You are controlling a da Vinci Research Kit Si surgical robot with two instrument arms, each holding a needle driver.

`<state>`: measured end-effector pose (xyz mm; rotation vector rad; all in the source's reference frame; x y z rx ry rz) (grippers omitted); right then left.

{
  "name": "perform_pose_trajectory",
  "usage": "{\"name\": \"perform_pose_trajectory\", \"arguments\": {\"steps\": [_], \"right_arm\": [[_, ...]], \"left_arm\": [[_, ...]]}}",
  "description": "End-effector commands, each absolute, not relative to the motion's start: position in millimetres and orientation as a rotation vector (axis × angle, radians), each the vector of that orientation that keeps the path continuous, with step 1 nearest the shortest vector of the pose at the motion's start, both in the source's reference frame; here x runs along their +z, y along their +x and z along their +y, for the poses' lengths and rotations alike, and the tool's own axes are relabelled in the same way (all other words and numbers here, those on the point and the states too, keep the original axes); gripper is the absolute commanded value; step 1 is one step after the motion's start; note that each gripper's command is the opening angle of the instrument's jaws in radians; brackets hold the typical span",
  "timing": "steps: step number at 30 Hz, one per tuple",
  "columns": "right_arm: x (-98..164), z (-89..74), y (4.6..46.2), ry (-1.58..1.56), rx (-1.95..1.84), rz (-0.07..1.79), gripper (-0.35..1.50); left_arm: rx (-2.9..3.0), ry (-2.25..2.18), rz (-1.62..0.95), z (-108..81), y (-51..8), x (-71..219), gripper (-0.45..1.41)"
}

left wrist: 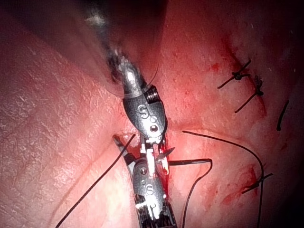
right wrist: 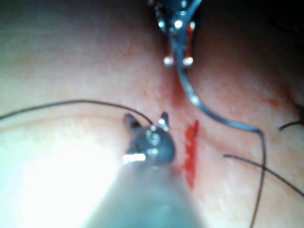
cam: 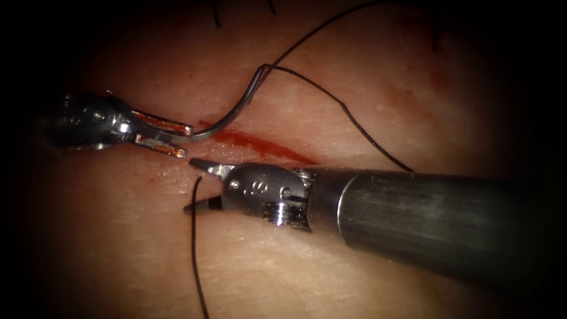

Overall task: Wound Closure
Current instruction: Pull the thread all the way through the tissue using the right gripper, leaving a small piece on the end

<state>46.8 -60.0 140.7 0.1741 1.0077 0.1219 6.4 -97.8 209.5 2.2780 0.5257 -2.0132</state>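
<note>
Tissue (cam: pixel 331 277) spans the endoscope view, pale w/ a red cut (cam: pixel 260 145) running from centre toward 4 o'clock, red fluid along it. Right arm's shaft comes in from 3 o'clock, lying below the cut; right pincer (cam: pixel 194 186) at centre, jaws spread apart, holding nothing; a strand of thread (cam: pixel 193 248) runs from between its jaws down to 6 o'clock, touching or just beside them, can't tell which. Left pincer (cam: pixel 183 140) enters from 9 o'clock, at the cut's left end, jaws only partly closed, the needle's end lying between the tips; can't tell if it is actually gripped. Needle (cam: pixel 233 112) curves from that pincer up toward 12 o'clock over the tissue, lifted, not in the tissue as far as seen; its tail end sits near 12 w/ thread going off to 1 o'clock and another strand looping down to 4 o'clock. Left wrist view: both tools tip to tip, left pincer (left wrist: pixel 153 159) close to the right arm's tool; finished stitches (left wrist: pixel 247 83) nearby on the tissue. Right wrist view: right pincer (right wrist: pixel 146 121) parted beside the cut, left pincer (right wrist: pixel 176 59) beyond it w/ the needle (right wrist: pixel 209 114) arcing away.
</note>
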Motion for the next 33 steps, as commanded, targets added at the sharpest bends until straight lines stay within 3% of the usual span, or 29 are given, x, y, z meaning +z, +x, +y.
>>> {"name": "perform_pose_trajectory", "arguments": {"steps": [1,3,4,5,6,33], "right_arm": [[142,-60.1,47.7,0.172,0.120,1.005,1.09],[142,-60.2,47.7,0.171,0.117,1.005,0.82],[142,-60.2,47.6,0.178,0.112,1.011,0.54],[142,-60.4,47.3,0.195,0.099,1.027,-0.04],[142,-60.5,47.1,0.202,0.091,1.029,-0.35],[132,-75.7,45.1,0.250,-0.050,1.064,-0.35]], "left_arm": [[-2.012,2.280,0.529,-98.5,5.9,210,-0.45],[-2.012,2.280,0.528,-98.5,5.9,210,-0.45],[-2.012,2.280,0.528,-98.5,5.9,210,-0.45],[-2.013,2.280,0.528,-98.5,5.9,210,-0.45],[-2.013,2.280,0.528,-98.5,5.9,210,-0.45],[-2.014,2.279,0.520,-99.1,5.0,210,-0.45]]}}
